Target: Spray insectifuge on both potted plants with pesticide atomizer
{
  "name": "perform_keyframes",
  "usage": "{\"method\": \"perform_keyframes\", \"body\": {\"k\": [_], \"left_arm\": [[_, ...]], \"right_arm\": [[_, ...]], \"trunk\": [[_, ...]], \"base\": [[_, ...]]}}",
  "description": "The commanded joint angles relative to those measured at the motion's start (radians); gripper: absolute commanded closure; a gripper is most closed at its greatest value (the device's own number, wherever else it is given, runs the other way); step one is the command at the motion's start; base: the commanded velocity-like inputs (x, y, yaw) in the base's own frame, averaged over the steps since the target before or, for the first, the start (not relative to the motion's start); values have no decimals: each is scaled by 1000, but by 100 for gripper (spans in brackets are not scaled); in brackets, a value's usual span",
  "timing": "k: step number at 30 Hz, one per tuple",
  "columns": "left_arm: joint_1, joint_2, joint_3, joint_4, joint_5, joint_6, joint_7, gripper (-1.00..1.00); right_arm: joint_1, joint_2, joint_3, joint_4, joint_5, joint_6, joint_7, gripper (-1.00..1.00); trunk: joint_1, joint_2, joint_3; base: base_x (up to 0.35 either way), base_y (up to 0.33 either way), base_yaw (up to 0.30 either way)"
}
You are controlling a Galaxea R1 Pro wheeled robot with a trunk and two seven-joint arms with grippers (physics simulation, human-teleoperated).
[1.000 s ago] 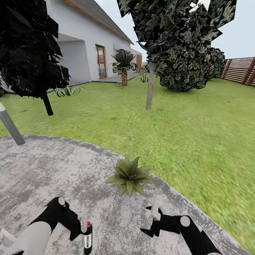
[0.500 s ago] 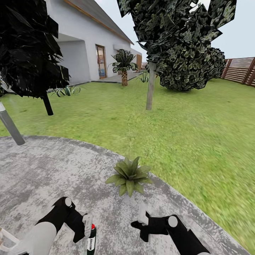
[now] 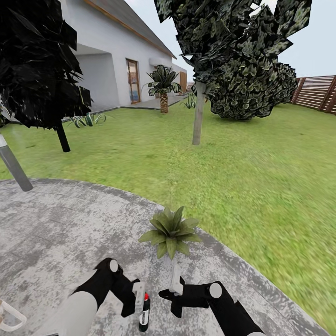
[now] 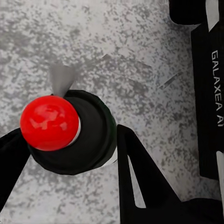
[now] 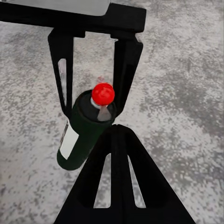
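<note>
My left gripper is shut on the pesticide atomizer, a dark green bottle with a white label and a red knob on its black top, held upright just above the grey paved round. In the left wrist view the red knob sits between the black fingers. My right gripper is shut, empty, close beside the bottle on its right; the right wrist view has its tips just short of the bottle. One potted plant, a low green rosette, stands just beyond both grippers at the paving's edge.
Green lawn spreads beyond the paving. A thin tree trunk stands mid-lawn, a dark tree and a grey pole at the left. A white house and a palm lie at the back, a wooden fence far right.
My left arm has carried the atomizer rightward. The right gripper has moved left, closing in beside the bottle. The camera has stayed still.
</note>
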Motion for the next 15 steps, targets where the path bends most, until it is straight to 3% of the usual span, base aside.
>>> {"method": "perform_keyframes", "body": {"k": [1, 11, 13, 15], "left_arm": [[-2, -7, 8, 0, -8, -34, -12, 100], [-4, -7, 12, 2, -6, -46, -44, 100], [-4, -7, 13, 2, 9, -46, -43, 100], [-4, -4, 12, 2, 59, -47, -43, 100]], "right_arm": [[0, 0, -1, -1, 9, -5, 0, 100], [0, 0, -1, -1, 11, -5, 0, 100], [0, 0, -1, -1, 11, -5, 0, 100], [0, 0, -1, -1, 11, -5, 0, 100]], "trunk": [[0, 0, -1], [0, 0, -1], [0, 0, -1], [0, 0, -1]], "base": [[0, 0, 0], [0, 0, 0], [0, 0, 0], [0, 0, 0]]}}
